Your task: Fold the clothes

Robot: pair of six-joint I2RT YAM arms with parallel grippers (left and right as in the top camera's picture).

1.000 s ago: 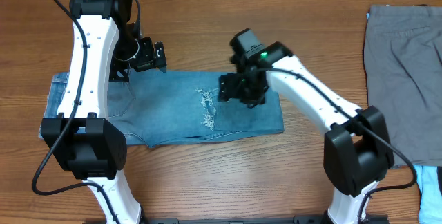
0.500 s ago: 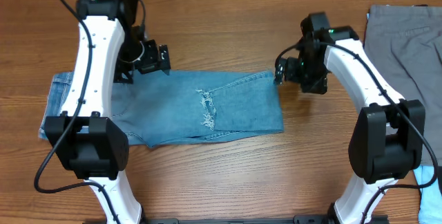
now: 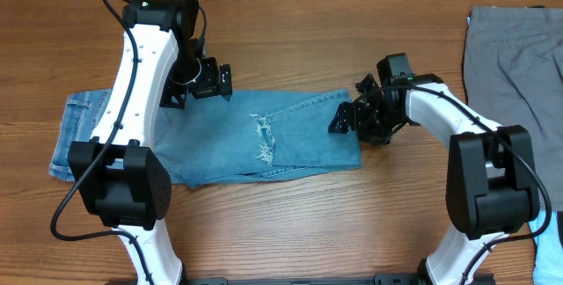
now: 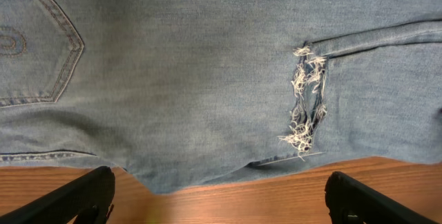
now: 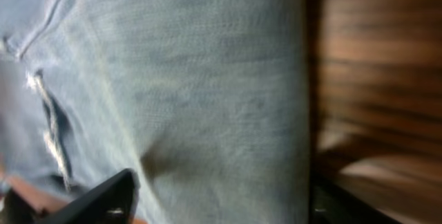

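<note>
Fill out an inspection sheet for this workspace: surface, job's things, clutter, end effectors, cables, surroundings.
Surface: wooden table, bare apart from the cloth.
Job's things: jeans lying flat and folded over, waist end to the left, with a frayed rip midway.
Clutter: grey garment at the right edge; light blue item in the near right corner, mostly cut off.
End effectors: left end effector open over the jeans' far edge, holding nothing. Right end effector open at the jeans' right end, denim between its fingers, not clamped.
Cables: black cables loop off the left arm, clear of the jeans.
Surroundings: nothing seen.
</note>
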